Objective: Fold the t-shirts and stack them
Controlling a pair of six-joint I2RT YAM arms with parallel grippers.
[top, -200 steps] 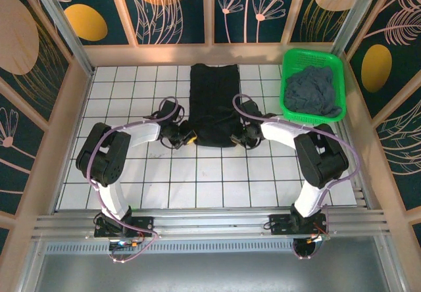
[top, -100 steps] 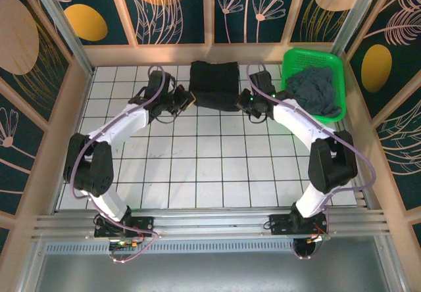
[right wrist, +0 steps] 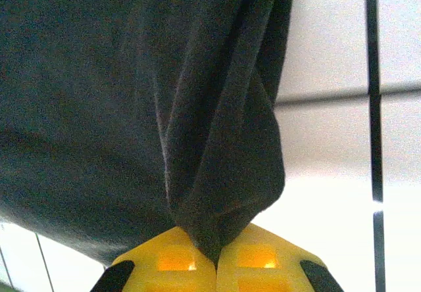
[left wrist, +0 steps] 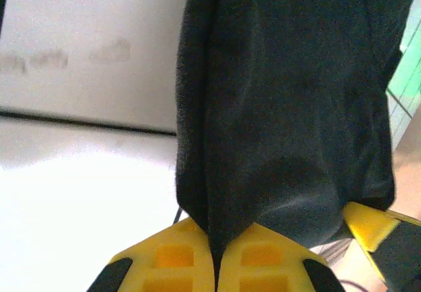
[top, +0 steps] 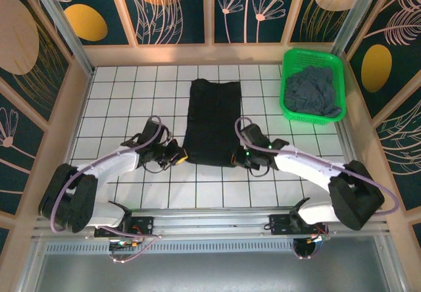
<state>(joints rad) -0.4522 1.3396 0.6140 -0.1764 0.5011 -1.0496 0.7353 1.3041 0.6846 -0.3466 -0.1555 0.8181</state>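
The left gripper (left wrist: 216, 269) is pressed together on a pinch of the soft black cloth t-shirt (left wrist: 289, 108), the cloth running straight down into the seam between its yellow pads. The right gripper (right wrist: 216, 256) nips the other near corner the same way.

Half a second ago both arms reached toward the far edge of the white tiled tabletop (top: 131, 88), with the shirt bunched into a short band there. Now they are drawn back toward the near edge, and the shirt lies stretched as a long narrow strip down the middle of the tabletop. Its far hem sits close to the far edge and its near hem is held between the two grippers.

The pull seems to have laid the cloth out flat and straight, ready for a lengthwise fold of one end over the other.

The crumpled slate grey-blue t-shirt (top: 314, 91) sits in the green plastic mesh basket (top: 312, 50) at the far right corner. With it not yet folded, stacking looks a long way off.
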